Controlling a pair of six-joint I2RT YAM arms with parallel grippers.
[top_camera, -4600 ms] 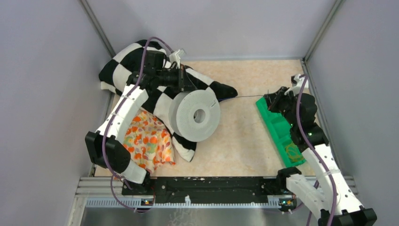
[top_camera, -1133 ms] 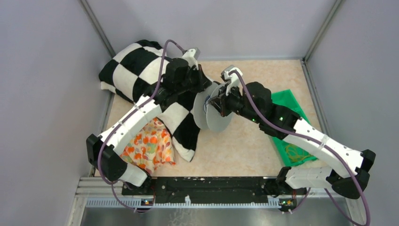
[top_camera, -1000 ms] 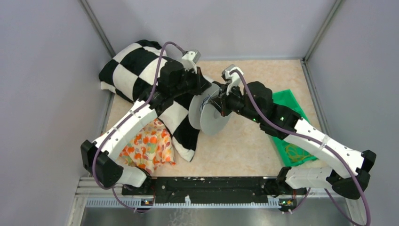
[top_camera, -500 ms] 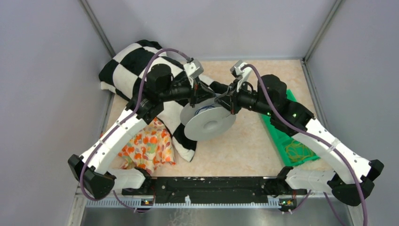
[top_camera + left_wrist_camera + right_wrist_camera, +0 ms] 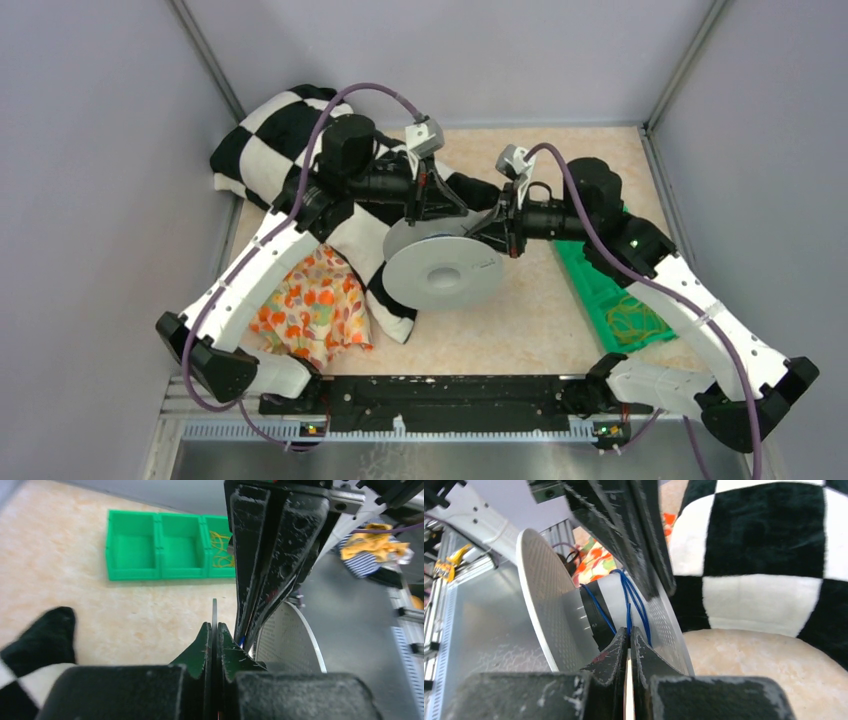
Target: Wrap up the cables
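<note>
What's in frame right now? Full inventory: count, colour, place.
spool: one, pale grey, table centre, between the two grippers
cable: one, thin, blue, a few turns on the spool hub, leading into the right gripper's fingers
checkered cloth: one, black and white, far left, under the left arm
floral cloth: one, orange pattern, near left, partly under the checkered cloth
tray: one, green, three compartments, right side
rubber bands: one tangle, yellow, in the tray's end compartment nearest the arm bases
table: one, beige
left gripper: black, shut on a spool flange
right gripper: black, shut on the cable beside the spool
</note>
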